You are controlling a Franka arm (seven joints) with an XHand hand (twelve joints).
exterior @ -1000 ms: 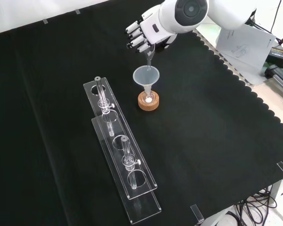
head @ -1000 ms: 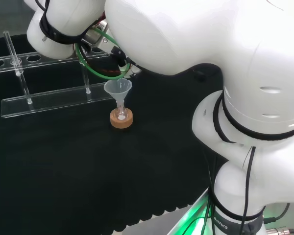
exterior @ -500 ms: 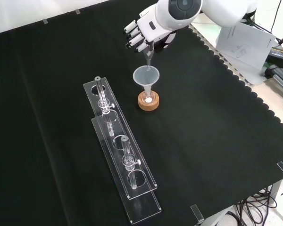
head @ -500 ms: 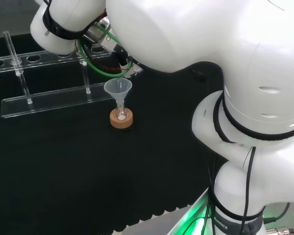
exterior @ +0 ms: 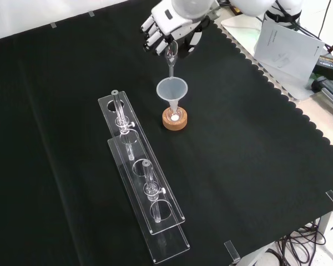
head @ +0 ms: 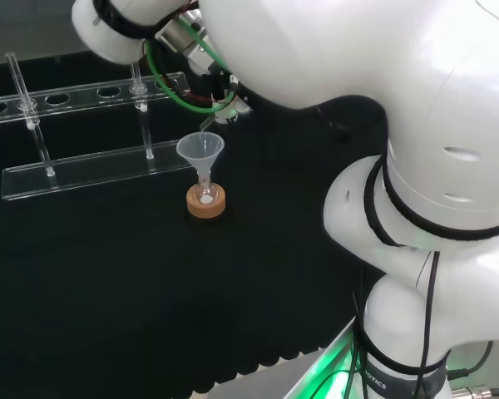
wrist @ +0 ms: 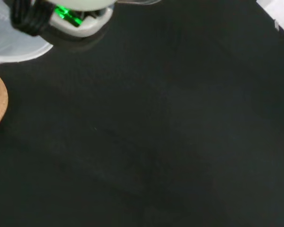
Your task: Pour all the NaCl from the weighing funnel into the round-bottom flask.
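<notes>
**Weighing funnel held above the flask, pour looks finished**

Weighing funnel [exterior: 170, 57] is the piece to follow, but start at the near end of the front view: one clear two-tier rack stands on the black cloth [exterior: 255, 166], its plates joined by upright clear posts. Just past it the round-bottom flask [exterior: 174, 115] sits on its cork ring [exterior: 174, 122], with a wide plastic funnel [exterior: 172, 90] standing in its neck. A small white heap shows in the flask's bottom, so salt has gone in. Farther off and higher, the hand [exterior: 166, 25] has its fingers curled around the weighing funnel's upper end; its slim stem slants down toward the plastic funnel, the tip above the plastic funnel's mouth and apart from it. Whether any salt remains inside the stem is too small to tell.

Judging by this, the pouring is done or nearly so; what is left is a check for residue and setting the glassware aside.

Compared with a second ago, the hand has turned and shifted slightly at about the same height, keeping the stem's tip over the funnel mouth. The flask, ring and rack have not moved.
</notes>
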